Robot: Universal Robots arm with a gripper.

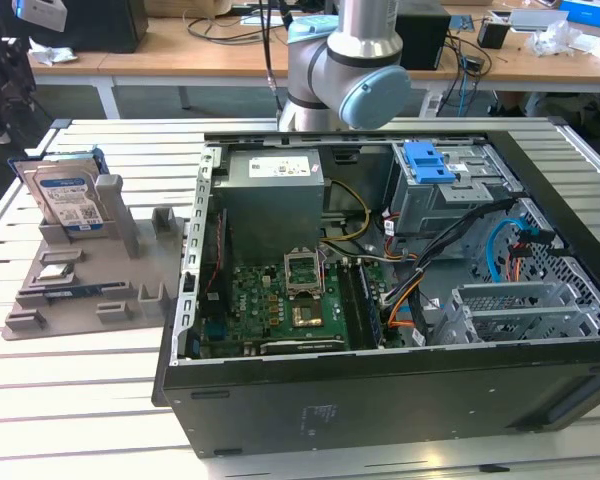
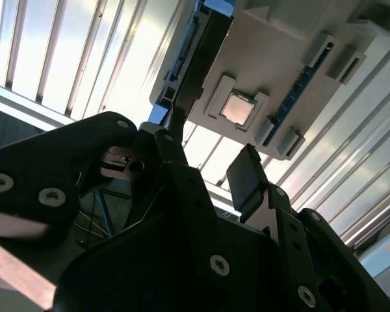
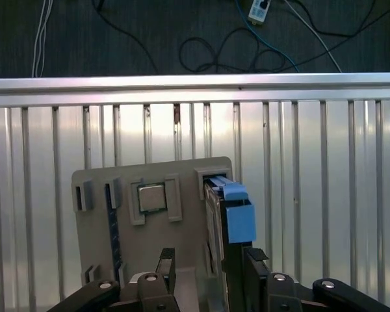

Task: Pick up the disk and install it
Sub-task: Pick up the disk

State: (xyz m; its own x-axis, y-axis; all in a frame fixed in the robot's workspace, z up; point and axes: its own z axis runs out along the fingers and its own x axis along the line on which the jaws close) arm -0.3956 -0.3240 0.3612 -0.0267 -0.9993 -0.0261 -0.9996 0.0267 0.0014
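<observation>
Holds the gripper apart and empty above the counter. Faces the disk just ahead, stood on edge in a grey holder, likely to present both flat faces for pinching.

Disk upright in grey holder, beside open computer case on slatted table.

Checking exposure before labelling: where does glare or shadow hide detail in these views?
Second wrist view: the slatted table is washed out by glare, the gripper a backlit dark mass. First wrist view: slats shine, yet the disk is readable. Exterior view: even light, mild shadow inside the computer case.
</observation>
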